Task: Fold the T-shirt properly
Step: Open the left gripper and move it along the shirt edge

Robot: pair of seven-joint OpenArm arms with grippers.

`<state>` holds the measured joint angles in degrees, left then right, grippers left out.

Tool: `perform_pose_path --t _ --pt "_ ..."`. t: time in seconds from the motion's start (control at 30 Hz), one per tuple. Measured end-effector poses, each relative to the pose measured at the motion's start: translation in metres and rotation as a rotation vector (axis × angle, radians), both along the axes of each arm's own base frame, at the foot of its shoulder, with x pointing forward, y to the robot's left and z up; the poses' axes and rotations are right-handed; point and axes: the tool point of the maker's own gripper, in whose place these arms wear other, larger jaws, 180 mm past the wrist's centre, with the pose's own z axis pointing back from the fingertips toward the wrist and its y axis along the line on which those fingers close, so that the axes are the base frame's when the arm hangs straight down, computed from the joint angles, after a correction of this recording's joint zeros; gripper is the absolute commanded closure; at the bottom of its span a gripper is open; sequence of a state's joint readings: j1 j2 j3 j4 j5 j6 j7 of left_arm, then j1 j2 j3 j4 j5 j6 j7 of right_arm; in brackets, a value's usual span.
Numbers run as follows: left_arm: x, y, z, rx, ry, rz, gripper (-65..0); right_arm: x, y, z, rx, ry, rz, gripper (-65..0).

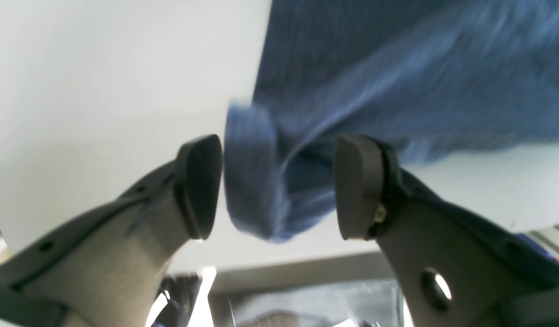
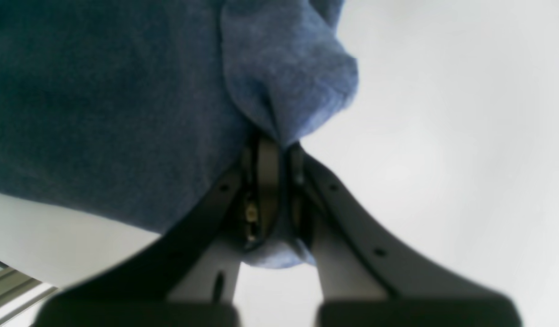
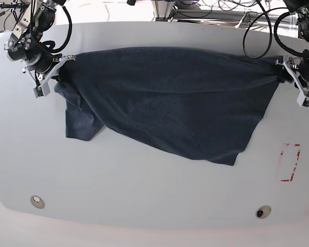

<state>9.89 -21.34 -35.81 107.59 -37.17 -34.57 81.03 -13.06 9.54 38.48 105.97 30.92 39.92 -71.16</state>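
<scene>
My right gripper (image 3: 60,66) sits near the table's (image 3: 144,190) far left corner, its fingers pressed together on a bunched corner of the T-shirt (image 3: 170,103). From the right wrist view the cloth is soft, heathered blue knit; it puckers into a rounded knob just past the clamped tips, and a small tuft of it pokes out below between the dark, curved fingers (image 2: 270,181).

From that pinch the T-shirt stretches across the far half of the white, smooth, matte table, its top edge drawn fairly straight from one gripper to the other. Below that edge the fabric hangs down toward the near side in a loose, uneven shape — a short flap near the left, then a long slanting hem that reaches its lowest point right of centre. Shallow wrinkles run along the pull.

My left gripper (image 3: 284,71) is near the table's far right edge, at the other end of that top edge. In the left wrist view its two grey pads (image 1: 200,186) stand spread apart, and a blurred, rolled fold of the shirt lies between them; it seems to brush the left pad and stands clear of the other.

A red-outlined rectangle (image 3: 290,162) is marked on the table near its right edge.

Both arms reach in from the far side, wrists angled inward toward the cloth.
</scene>
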Motion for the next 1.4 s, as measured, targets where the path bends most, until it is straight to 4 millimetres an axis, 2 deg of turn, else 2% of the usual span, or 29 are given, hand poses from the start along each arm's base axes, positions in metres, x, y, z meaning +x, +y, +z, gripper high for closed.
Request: perform_pose_path --t 0.17,0.3,0.4,0.47,0.67,0.73,0.9,0.97,1.17,1.4 --pt "0.037 -0.014 0.031 -0.07 -0.141 -0.037 -37.1 0.002 0.0 0.001 0.0 -0.004 0.001 0.0" --pt "0.066 -0.018 0.059 -0.098 -0.249 -0.044 -37.1 0.007 0.002 0.003 0.006 -0.018 0.0 0.0" --pt "0.089 -0.015 0.065 -0.165 -0.285 0.032 -37.1 0.009 0.006 0.003 0.017 -0.024 -0.002 0.0" --pt "0.101 -0.007 0.059 -0.189 -0.269 0.085 -37.1 0.008 0.008 0.002 0.023 -0.024 -0.003 0.0" --pt "0.132 0.01 0.028 -0.271 -0.181 0.195 -37.1 0.01 0.007 0.003 0.018 -0.025 -0.005 0.0" --pt "0.147 0.01 0.022 -0.297 -0.183 0.204 -37.1 0.012 0.007 0.004 0.018 -0.032 -0.004 0.0" --pt "0.179 -0.009 0.012 -0.366 -0.205 0.172 -37.1 0.015 0.009 0.006 0.028 -0.043 -0.003 0.0" --pt "0.189 -0.024 0.0 -0.409 -0.197 0.156 -37.1 0.015 0.009 0.006 0.027 -0.043 -0.004 0.0" --pt "0.199 -0.035 -0.033 -0.435 -0.16 0.166 -37.1 0.019 0.007 0.009 0.021 -0.053 -0.007 0.0" --pt "0.207 -0.049 -0.061 -0.505 -0.147 0.201 -37.1 0.022 0.007 0.01 0.02 -0.058 -0.007 0.0"
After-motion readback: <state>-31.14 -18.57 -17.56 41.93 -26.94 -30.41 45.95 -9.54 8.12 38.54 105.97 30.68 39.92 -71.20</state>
